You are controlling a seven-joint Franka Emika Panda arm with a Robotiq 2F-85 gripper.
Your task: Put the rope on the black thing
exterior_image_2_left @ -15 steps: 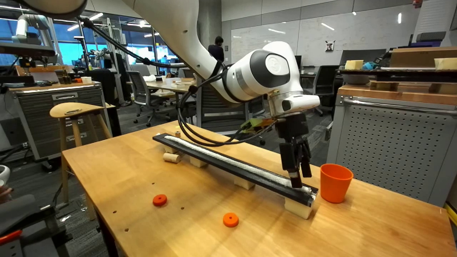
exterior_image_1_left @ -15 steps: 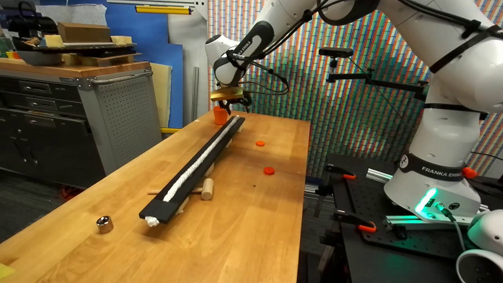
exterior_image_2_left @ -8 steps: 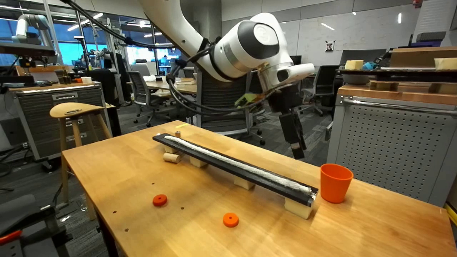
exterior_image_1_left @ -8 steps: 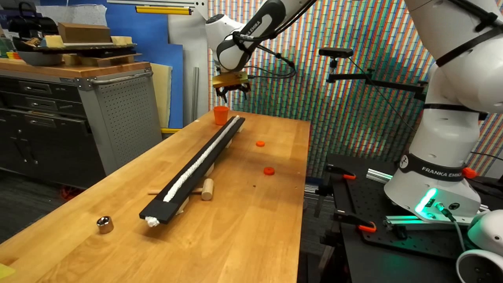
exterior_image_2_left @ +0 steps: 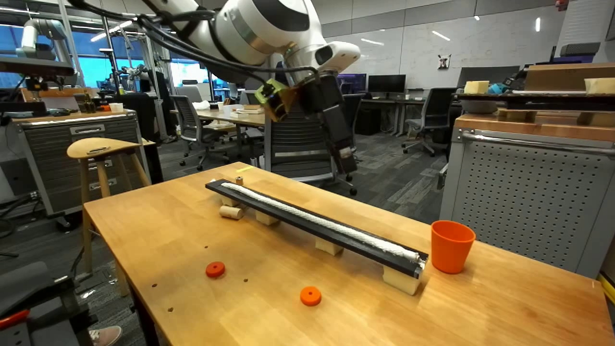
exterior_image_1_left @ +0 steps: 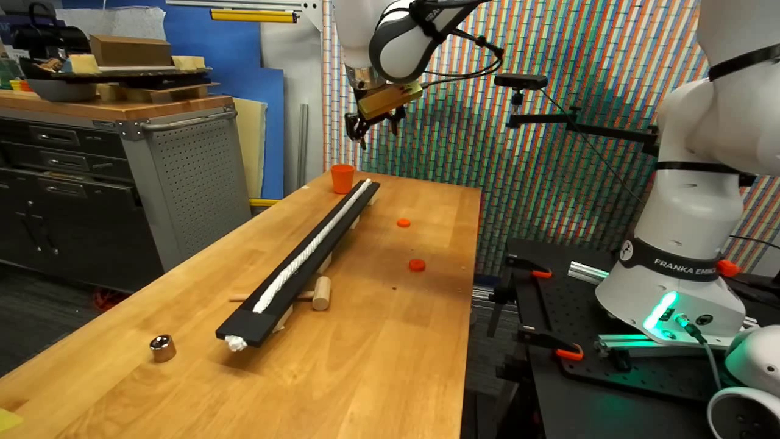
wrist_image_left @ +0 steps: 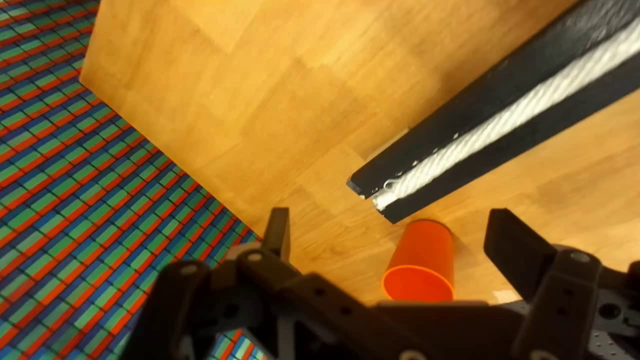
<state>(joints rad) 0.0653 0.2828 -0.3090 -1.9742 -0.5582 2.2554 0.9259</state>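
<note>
The white rope (exterior_image_1_left: 308,252) lies lengthwise along the top of the long black bar (exterior_image_1_left: 250,324), in both exterior views; the rope (exterior_image_2_left: 317,219) and bar (exterior_image_2_left: 298,222) look straight. Near one end a black section covers the rope, and a frayed white tip sticks out past it. In the wrist view the rope's other end (wrist_image_left: 490,132) lies in the bar's groove (wrist_image_left: 450,125) and reaches the bar's end. My gripper (exterior_image_1_left: 379,136) is open and empty, high above the table and apart from the bar. It also shows in an exterior view (exterior_image_2_left: 347,169) and the wrist view (wrist_image_left: 390,220).
An orange cup (exterior_image_2_left: 451,246) stands beside the bar's end. Pale blocks (exterior_image_2_left: 401,279) hold the bar up. Two orange discs (exterior_image_2_left: 215,269) (exterior_image_2_left: 310,296) lie on the table. A wooden mallet (exterior_image_1_left: 321,294) lies partly under the bar. A metal cylinder (exterior_image_1_left: 163,348) stands near its other end.
My gripper has risen from the bar's end beside the cup, moved back away from it and tilted. The rope, bar and cup have not moved.
</note>
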